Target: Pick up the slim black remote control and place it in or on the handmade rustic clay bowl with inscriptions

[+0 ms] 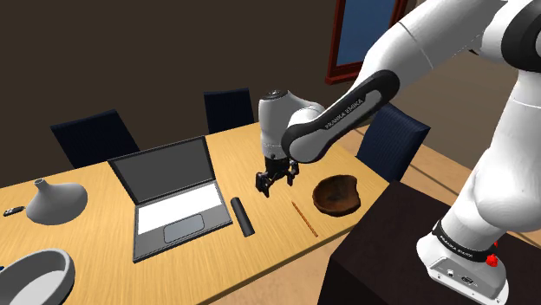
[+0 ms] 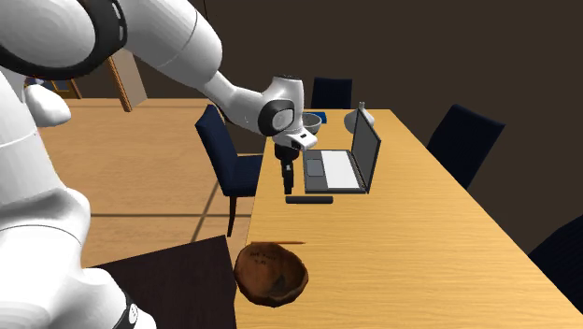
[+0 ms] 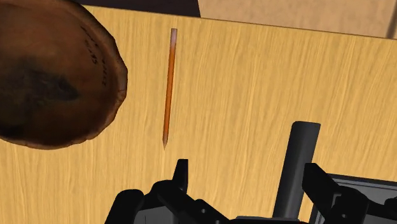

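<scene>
home dining room — wooden table point(image 1: 269, 243), blue chairs point(image 1: 95, 134), open laptop point(image 1: 173, 195)

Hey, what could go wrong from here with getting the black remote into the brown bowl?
The remote lies off-centre below the open pincer, near one finger, so closing may push it rather than clasp it. It also lies close beside the laptop, which a finger might clip on descent. The bowl sits near the edge of the table, with a pencil between it and the remote; a low carry could knock either.
</scene>
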Controlling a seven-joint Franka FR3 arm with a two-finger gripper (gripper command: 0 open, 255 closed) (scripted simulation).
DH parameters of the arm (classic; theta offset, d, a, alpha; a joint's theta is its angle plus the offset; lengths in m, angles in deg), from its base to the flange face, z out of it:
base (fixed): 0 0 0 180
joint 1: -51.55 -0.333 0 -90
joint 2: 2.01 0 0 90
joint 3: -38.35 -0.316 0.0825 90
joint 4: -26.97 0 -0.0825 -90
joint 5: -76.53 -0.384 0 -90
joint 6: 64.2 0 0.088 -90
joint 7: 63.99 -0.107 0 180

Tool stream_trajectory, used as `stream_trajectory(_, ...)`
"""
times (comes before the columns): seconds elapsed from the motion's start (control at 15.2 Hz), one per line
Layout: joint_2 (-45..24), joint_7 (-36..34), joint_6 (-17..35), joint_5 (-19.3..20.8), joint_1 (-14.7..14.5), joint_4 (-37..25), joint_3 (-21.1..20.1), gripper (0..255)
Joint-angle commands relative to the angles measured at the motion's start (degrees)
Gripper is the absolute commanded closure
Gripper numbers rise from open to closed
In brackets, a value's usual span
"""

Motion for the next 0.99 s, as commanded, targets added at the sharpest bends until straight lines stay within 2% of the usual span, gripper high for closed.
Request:
stream_trajectory(0.0,-4.72,-3.0,1.41,2.75,-1.15,-2.9,0.36,0)
stream_trajectory(0.46,-20.75,-11.19,3.01,9.84,-7.33,-16.28,3.56,0)
stream_trajectory(0.79,-32.18,-14.49,2.06,12.36,-11.83,-28.48,5.97,0)
stream_trajectory(0.92,-33.06,-14.64,2.47,12.54,-12.08,-28.96,6.23,0)
